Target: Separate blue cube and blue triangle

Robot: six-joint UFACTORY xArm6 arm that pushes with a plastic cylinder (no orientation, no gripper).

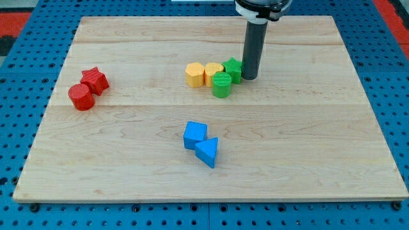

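The blue cube (195, 135) lies below the board's centre, with the blue triangle (208, 152) touching its lower right side. My tip (249, 77) rests on the board in the upper middle, right beside the green star block (232, 69), well above and to the right of the two blue blocks.
A yellow hexagon block (195, 74), a yellow block (213, 73) and a green cylinder (222, 84) cluster just left of my tip. A red star block (95, 80) and a red cylinder (81, 97) sit at the left. The wooden board (319, 160) lies on a blue pegboard.
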